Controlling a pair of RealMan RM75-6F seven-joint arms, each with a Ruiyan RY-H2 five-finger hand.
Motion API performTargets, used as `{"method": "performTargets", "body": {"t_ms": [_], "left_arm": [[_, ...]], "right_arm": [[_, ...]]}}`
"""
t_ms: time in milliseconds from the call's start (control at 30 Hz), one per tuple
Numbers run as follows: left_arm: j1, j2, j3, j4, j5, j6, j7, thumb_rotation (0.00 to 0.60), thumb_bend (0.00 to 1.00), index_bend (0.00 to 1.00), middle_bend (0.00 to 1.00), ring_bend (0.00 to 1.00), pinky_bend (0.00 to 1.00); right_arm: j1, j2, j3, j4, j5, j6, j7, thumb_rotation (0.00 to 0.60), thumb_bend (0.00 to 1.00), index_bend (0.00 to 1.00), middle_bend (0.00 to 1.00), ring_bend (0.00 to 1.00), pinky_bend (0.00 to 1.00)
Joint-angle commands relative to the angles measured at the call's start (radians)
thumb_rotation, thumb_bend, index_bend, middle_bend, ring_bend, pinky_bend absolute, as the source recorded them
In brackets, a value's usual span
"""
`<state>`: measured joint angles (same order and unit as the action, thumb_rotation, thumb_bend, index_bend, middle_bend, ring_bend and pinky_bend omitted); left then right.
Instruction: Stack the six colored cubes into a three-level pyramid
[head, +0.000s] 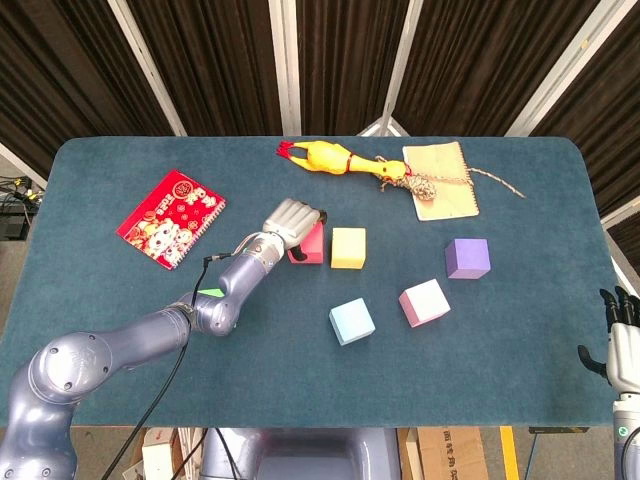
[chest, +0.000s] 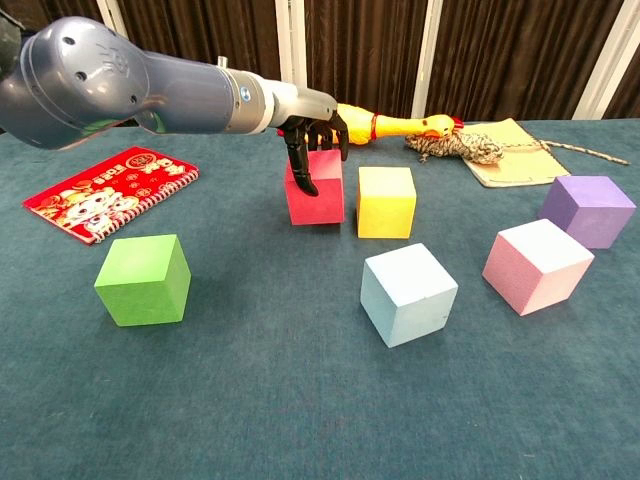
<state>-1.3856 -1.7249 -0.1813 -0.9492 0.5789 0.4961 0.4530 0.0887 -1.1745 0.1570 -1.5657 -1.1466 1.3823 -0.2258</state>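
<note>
My left hand (head: 291, 224) (chest: 313, 140) grips the red cube (head: 308, 246) (chest: 314, 194) from above, just left of the yellow cube (head: 348, 247) (chest: 386, 201); a narrow gap separates the two. The green cube (chest: 144, 279) sits at front left, mostly hidden by my arm in the head view. The light blue cube (head: 351, 321) (chest: 408, 293), pink cube (head: 424, 302) (chest: 537, 265) and purple cube (head: 467, 258) (chest: 588, 210) lie to the right. My right hand (head: 620, 348) hangs past the table's right edge, fingers apart, holding nothing.
A red spiral notebook (head: 169, 217) (chest: 108, 191) lies at left. At the back lie a rubber chicken (head: 340, 160) (chest: 385, 126), a tan notepad (head: 440, 180) (chest: 511, 152) and a knotted rope toy (head: 425, 186) (chest: 455, 147).
</note>
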Motion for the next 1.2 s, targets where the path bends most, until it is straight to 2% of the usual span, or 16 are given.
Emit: {"method": "performTargets", "body": {"t_ms": [33,1200], "left_arm": [[-0.012,-0.010,0.013,0.010,-0.019,-0.002,0.014,0.600,0.31,0.28,0.36,0.28,0.36],[-0.062,-0.071,0.033,0.079,-0.083,0.008,0.043,0.600,0.31,0.27,0.35,0.27,0.36]], "right_arm": [[-0.001,0.002,0.001,-0.001,0.000,0.001,0.003,0.600,0.28,0.11,0.07,0.08,0.00],[-0.005,0.008,0.008,-0.006,0.007,0.008,0.007,0.600,0.28,0.11,0.07,0.08,0.00]]}}
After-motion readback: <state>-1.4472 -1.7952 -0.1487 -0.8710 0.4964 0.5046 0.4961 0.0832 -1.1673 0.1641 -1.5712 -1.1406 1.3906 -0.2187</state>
